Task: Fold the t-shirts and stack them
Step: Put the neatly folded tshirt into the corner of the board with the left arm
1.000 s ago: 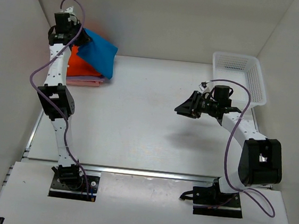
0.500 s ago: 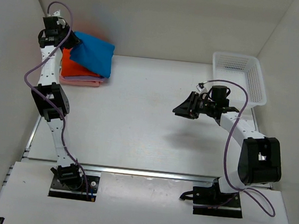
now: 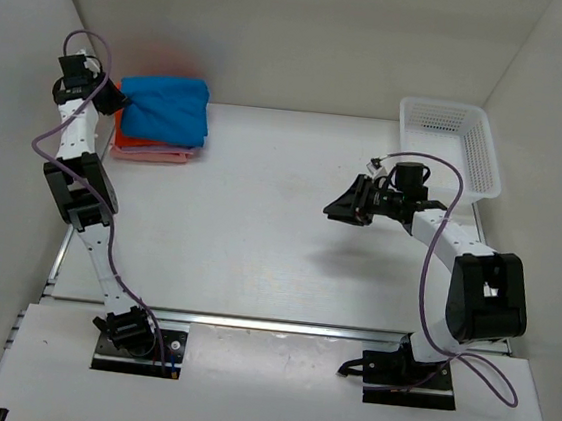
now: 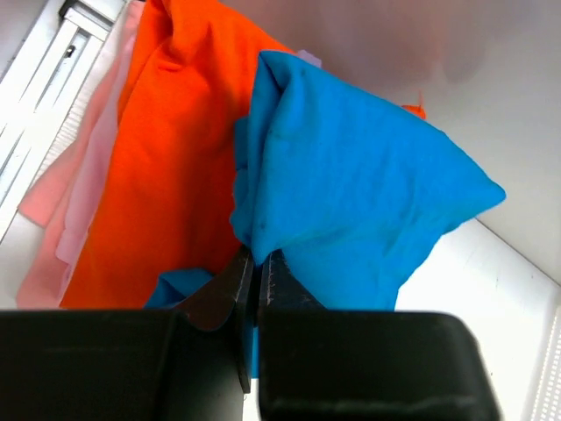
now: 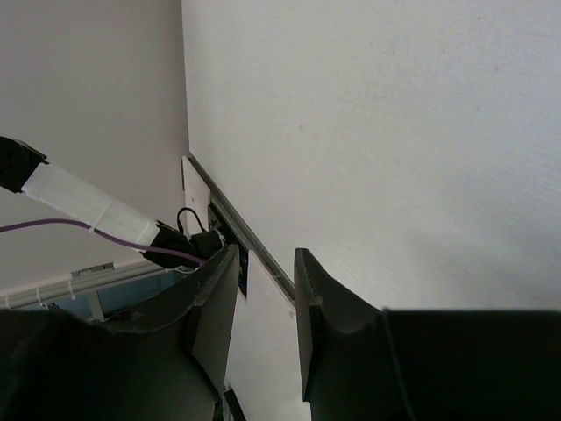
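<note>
Pinching the blue t-shirt (image 3: 166, 106) tight by its edge in the left gripper (image 4: 254, 263) to lay it onto the folded stack (image 4: 149, 175) in the far-left corner, with the right gripper (image 5: 263, 256) parked mid-table, slightly parted and empty, well out of the way.

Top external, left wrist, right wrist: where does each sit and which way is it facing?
Top external: above and behind the bases, looking down on the table; both arms show.
Left wrist: on the left hand, looking down at the blue t-shirt it pinches, atop the orange t-shirt; its fingers show.
Right wrist: on the right hand, looking across bare table toward the left arm; its parted fingers show.
Shared: top external and left wrist both see the blue t-shirt.
</note>
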